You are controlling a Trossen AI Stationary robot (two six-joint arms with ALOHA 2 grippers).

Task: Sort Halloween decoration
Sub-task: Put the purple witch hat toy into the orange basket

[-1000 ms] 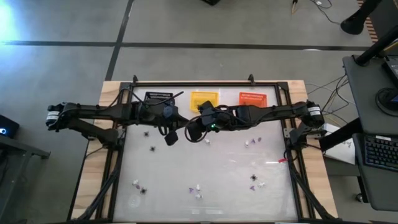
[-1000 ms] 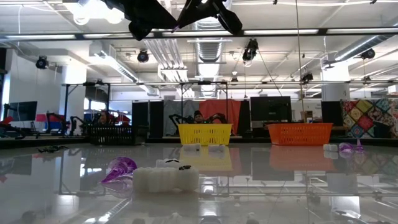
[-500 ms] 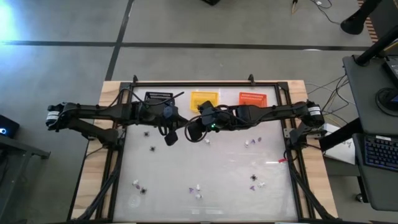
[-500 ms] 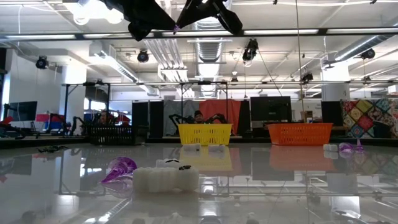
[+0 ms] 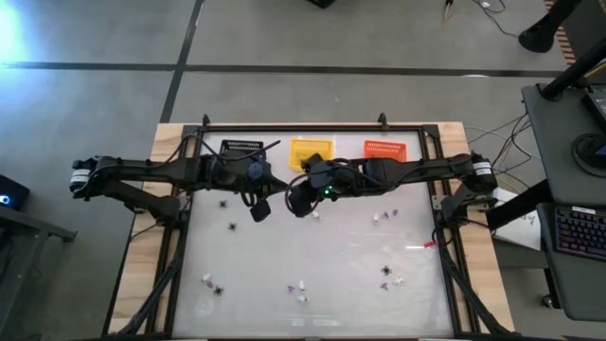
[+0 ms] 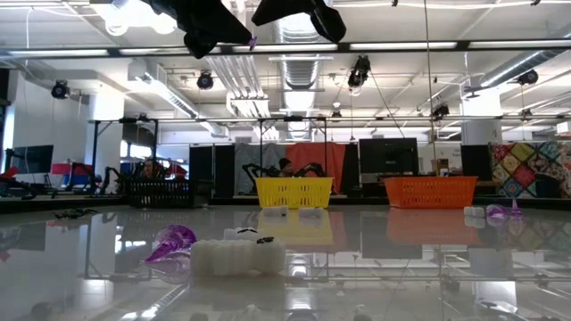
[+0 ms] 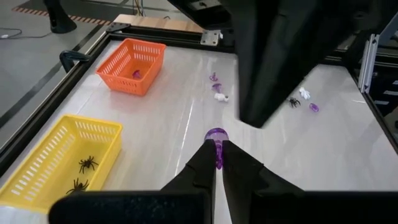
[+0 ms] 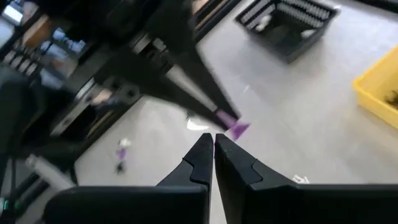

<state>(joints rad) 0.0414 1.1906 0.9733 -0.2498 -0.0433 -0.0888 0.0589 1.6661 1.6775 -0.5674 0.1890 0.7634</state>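
The Halloween decoration lies scattered over the white table (image 5: pixel 312 256): white bits (image 5: pixel 379 218), black spider shapes (image 5: pixel 232 226) and purple bits (image 5: pixel 384 284). High over the table's far middle, my left gripper (image 7: pixel 216 163) is shut on one purple bit (image 7: pixel 216 138). My right gripper (image 8: pixel 213 142) faces it from the right, shut and holding nothing, a short way off the purple bit (image 8: pixel 236 128). In the low view both grippers (image 6: pixel 234 34) (image 6: pixel 299 11) hang at the top edge. My left gripper pinches the purple bit's narrow end (image 7: pixel 218 155) between its two fingertips. The rounded end (image 7: pixel 216 134) sticks out beyond the tips. The fingers slant down toward the table's right side. The bit is lifted clear, high above the table.
Three baskets stand along the far edge: black (image 5: pixel 242 149) with white bits, yellow (image 7: pixel 59 162) with black spiders, orange (image 7: pixel 132 65) with a purple bit. The right arm (image 7: pixel 280 56) stands close in front of the left gripper. A black frame rims the table.
In the low view my right gripper's fingertips, which reached down to the purple bit at my left gripper, have drawn back up and toward the table's right, rolling a little. The purple bit stays in my left gripper, which has kept its place.
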